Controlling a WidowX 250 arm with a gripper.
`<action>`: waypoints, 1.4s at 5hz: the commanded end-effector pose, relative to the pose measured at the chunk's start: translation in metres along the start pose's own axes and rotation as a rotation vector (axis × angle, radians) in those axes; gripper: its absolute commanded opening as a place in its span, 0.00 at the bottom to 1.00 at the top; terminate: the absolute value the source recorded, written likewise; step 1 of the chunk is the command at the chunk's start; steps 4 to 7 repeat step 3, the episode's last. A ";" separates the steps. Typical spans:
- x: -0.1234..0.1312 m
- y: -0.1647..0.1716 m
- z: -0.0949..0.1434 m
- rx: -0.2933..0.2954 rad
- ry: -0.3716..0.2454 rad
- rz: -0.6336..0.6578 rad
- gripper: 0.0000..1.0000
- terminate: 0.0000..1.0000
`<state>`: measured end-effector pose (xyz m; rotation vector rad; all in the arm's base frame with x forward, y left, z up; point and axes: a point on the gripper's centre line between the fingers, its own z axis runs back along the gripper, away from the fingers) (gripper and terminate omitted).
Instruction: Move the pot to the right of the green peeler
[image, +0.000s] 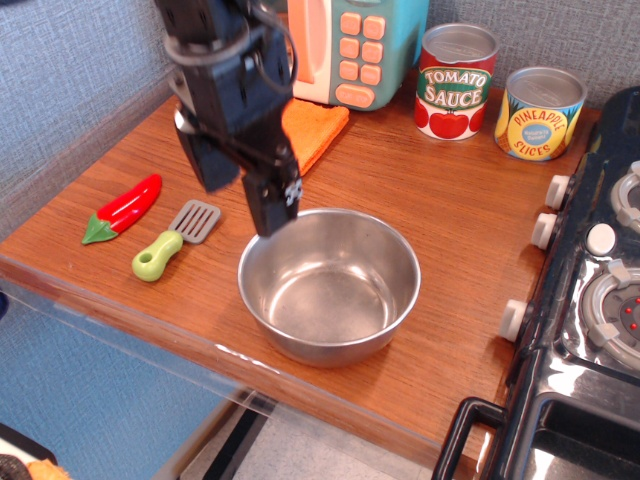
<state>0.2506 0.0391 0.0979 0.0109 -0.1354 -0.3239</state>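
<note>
The pot (329, 285) sits right of the green peeler (172, 243), the tool (270, 205) seemingly clear above.

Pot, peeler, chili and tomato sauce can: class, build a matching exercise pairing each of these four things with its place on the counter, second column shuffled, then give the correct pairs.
Column 1
1. pot
2. green peeler
3. red chili
4. tomato sauce can

Column 2
A. nearest the left edge of the counter
B. at the back, beside the pineapple slices can
C. near the front edge, right of the peeler
D. between the chili and the pot

Pairs: 1-C, 2-D, 3-A, 4-B
</note>
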 end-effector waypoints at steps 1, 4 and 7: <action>-0.020 0.024 -0.011 0.016 0.056 0.008 1.00 0.00; -0.020 0.024 -0.011 0.016 0.056 0.008 1.00 1.00; -0.020 0.024 -0.011 0.016 0.056 0.008 1.00 1.00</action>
